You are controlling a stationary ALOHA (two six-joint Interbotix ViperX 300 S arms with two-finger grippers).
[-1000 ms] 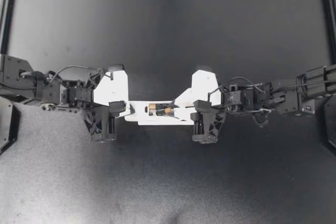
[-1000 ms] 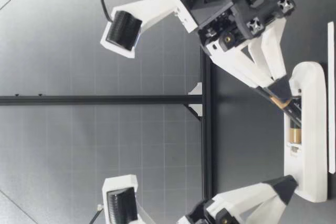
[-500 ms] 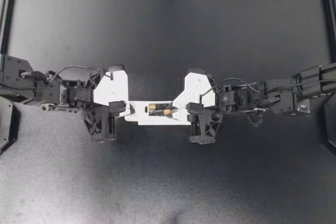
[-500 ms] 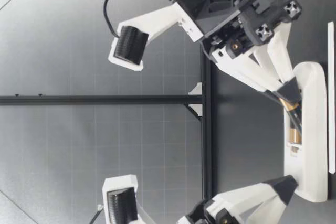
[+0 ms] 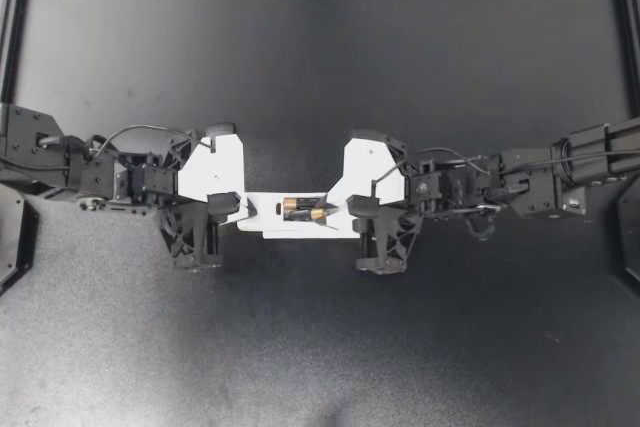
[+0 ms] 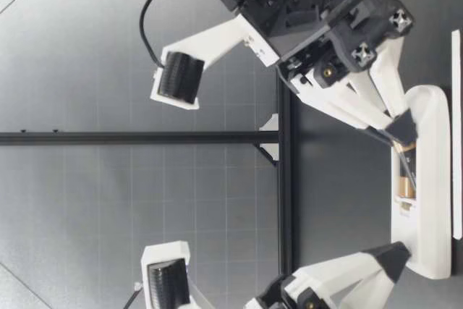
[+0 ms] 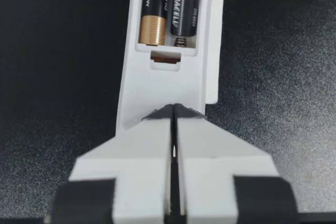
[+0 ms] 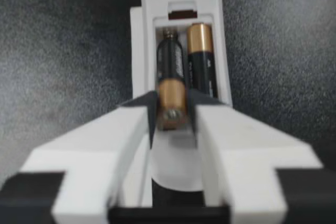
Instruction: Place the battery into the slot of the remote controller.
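Noted at mid-frame in the top view: remote controller [image 5: 265,219] lying left to right on the black table [image 5: 320,67], slot facing up. Found at its left end the left gripper [image 5: 241,209], fingers pressed together with no gap, tips bearing on the casing just short of the slot; judged to be pinning it down. Found at the slot's right end the right gripper [image 5: 336,213], fingers opening on two sides of the battery [image 5: 319,214]. Confirmed in the right wrist view: battery's long axis in line with the slot and the remote's length, far end down inside the bay, near end raised above the casing between the fingers. Seen alongside, a second cell [image 5: 297,204] already seated. Judged outstanding: lowering of the raised end into the bay. Little side room between seated cell and slot wall; open table all around.
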